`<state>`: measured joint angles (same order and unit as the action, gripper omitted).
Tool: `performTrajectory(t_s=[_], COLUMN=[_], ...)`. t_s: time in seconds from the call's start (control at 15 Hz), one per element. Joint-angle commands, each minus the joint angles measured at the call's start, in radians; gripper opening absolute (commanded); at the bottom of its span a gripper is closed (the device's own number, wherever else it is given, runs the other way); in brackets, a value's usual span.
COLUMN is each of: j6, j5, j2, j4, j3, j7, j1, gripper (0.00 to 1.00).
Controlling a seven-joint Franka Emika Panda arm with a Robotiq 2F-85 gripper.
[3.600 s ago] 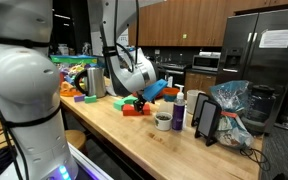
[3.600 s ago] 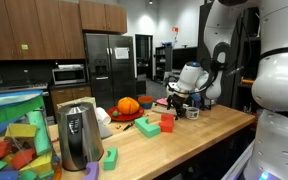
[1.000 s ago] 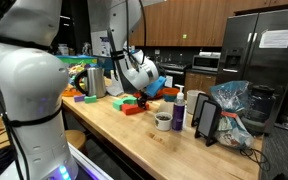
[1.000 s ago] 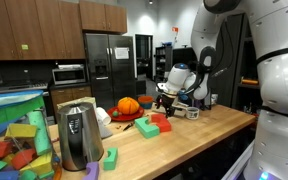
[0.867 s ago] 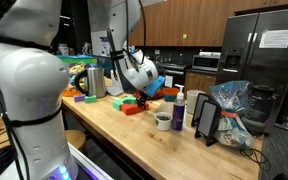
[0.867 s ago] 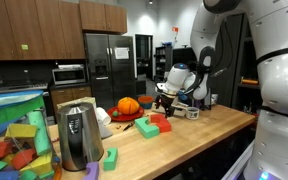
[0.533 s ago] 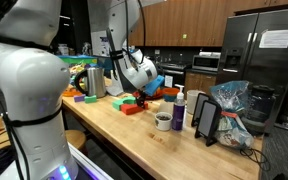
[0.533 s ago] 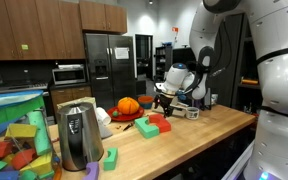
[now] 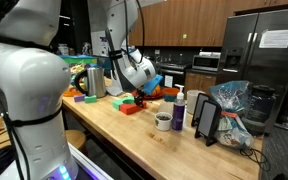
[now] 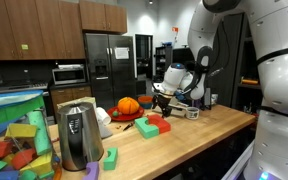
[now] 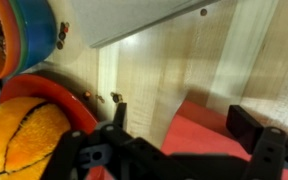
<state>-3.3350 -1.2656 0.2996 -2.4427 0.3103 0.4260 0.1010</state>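
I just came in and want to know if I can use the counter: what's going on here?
A robot arm holds its gripper low over a red block on the wooden counter. The wrist view shows the fingers spread open above the block, not clamped on it. An orange ball on a red plate sits close beside it.
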Motion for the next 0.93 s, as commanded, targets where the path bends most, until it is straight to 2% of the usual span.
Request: performTrajectory(t_s=[0.0, 0.87], j6=[0.017, 0.019], j5=[0.002, -0.004], j2=[-0.014, -0.021], j4=[0.004, 0.012], j3=[0.020, 0.044], j7=[-0.005, -0.006], j1=[0.035, 0.080], gripper=[1.00, 1.00])
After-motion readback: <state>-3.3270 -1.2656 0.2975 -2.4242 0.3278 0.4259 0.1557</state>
